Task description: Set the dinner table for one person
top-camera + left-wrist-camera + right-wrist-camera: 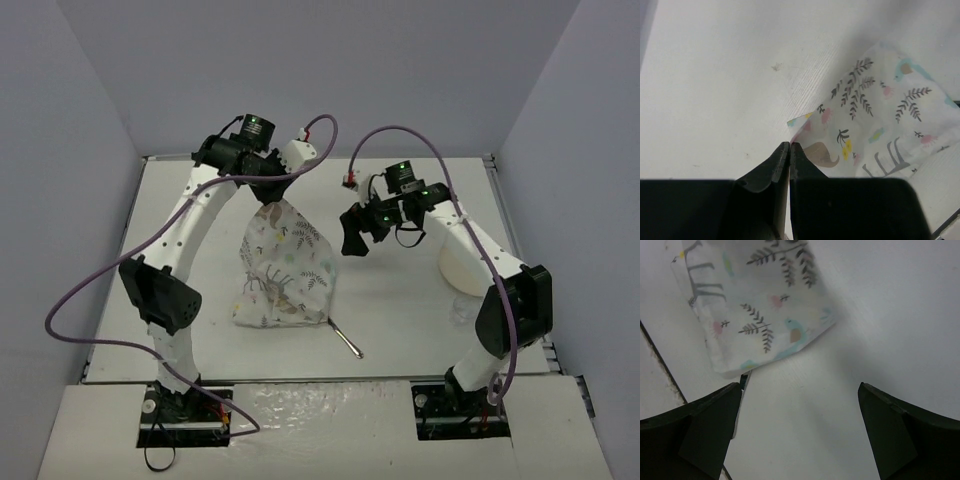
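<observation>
lifting a printed cloth mat [285, 270] by one corner over the dinner table [400, 310]

pinching the mat's top corner with the left gripper [272, 192], black fingers [782, 162] pressed tight together on the fabric at their tips; hanging the mat tent-like from that grip, lower edge resting on the tabletop in the overhead view; printed with leaves, a pale bird and animal legs on white.

holding the right gripper [355, 240] spread wide apart with nothing between the fingers [710, 425], above bare tabletop just right of the mat.

lying under both arms and filling the floor of the grey-walled cell: the dinner table, off-white, with thin metal edging.

also on it: a thin metal utensil [346, 340] poking out past the mat's near right corner, kind impossible to tell; a white round dish [452, 268] at the right side, partly hidden behind the right arm.
</observation>
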